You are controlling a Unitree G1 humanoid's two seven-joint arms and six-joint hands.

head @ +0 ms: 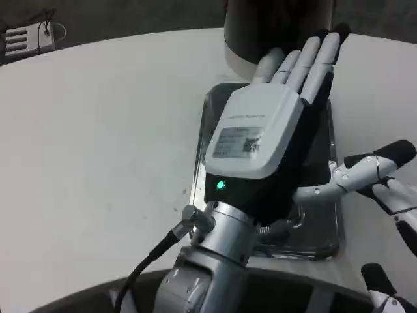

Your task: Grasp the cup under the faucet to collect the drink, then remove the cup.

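Covering most of tray: left robot hand

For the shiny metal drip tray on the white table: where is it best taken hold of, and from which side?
Probably by the shiny metal drip tray's raised left rim, coming from the picture's left. That long edge lies bare; the left hand covers the middle and the dark dispenser stands at the back.

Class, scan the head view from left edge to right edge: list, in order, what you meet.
White device with a cable → bare white table → left hand over the metal drip tray → right hand.
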